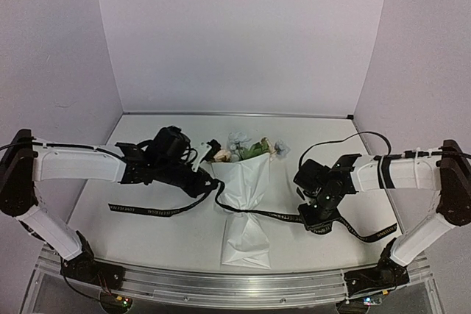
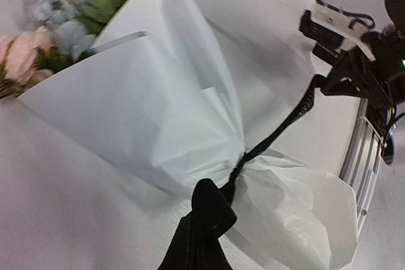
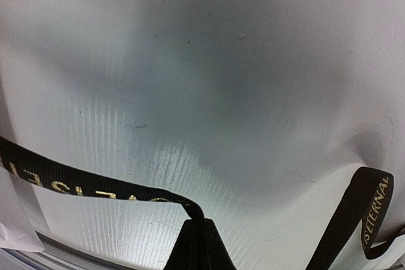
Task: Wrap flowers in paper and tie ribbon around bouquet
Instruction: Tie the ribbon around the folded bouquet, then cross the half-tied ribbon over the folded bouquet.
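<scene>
Over the white tabletop (image 1: 162, 244), left gripper (image 1: 208, 185) and right gripper (image 1: 316, 218) each clenched the narrow black lettered ribbon (image 1: 276, 216), probably to tighten it around the white paper-wrapped bouquet (image 1: 244, 178).

With the top camera we looked down from above and behind the near edge of the desk (image 1: 147, 237), facing the back wall (image 1: 243, 34), far enough off to take in every edge and both far corners. Our left wrist camera sat low and close, looking across the desk toward its right edge; the bouquet (image 2: 158, 112) filled most of that frame, with the right arm (image 2: 357, 61) beyond. Our right wrist camera pointed steeply down, very near the desk surface. All three views shared the ribbon (image 3: 76, 178); top and left wrist also shared the bouquet.
</scene>
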Tool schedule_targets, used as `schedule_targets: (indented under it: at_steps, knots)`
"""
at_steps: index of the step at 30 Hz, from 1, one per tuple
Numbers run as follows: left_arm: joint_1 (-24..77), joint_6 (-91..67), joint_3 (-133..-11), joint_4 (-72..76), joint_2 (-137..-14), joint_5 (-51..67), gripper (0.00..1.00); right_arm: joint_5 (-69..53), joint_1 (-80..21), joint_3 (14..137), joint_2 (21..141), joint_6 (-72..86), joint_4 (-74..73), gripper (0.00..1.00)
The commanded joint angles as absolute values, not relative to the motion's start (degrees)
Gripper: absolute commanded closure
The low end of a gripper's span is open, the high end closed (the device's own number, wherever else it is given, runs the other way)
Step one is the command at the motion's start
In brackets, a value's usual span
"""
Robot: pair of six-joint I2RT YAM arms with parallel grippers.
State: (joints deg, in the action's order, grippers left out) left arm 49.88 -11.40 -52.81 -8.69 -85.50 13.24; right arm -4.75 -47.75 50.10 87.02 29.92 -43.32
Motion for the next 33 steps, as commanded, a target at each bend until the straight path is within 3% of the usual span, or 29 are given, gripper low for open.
schedule_targets:
  at_steps: [1,16,26,30,33]
  knots:
    - [55.81,-4.44,-61.57,-13.15,-91.21,17.17,1.00,-4.40,-47.98,53.06,87.71,32.31,-43.45,1.00]
    - [66.79,4.81,-77.62,-17.26,-105.21,14.61,1.00,-4.41,-47.60,55.58,88.60,35.60,-42.80,0.97]
    - [69.61,15.23,-76.99,-13.96,-104.46,12.69,1.00,-7.14,-45.04,56.85,89.11,38.69,-42.01,0.88]
    - [69.68,21.13,-75.22,-9.74,-105.45,13.69,0.97,-7.59,-43.94,56.64,88.85,39.28,-42.01,0.80]
    - [69.70,24.15,-75.02,-7.85,-106.45,13.69,0.95,-7.23,-42.72,55.19,87.34,39.75,-42.07,0.69]
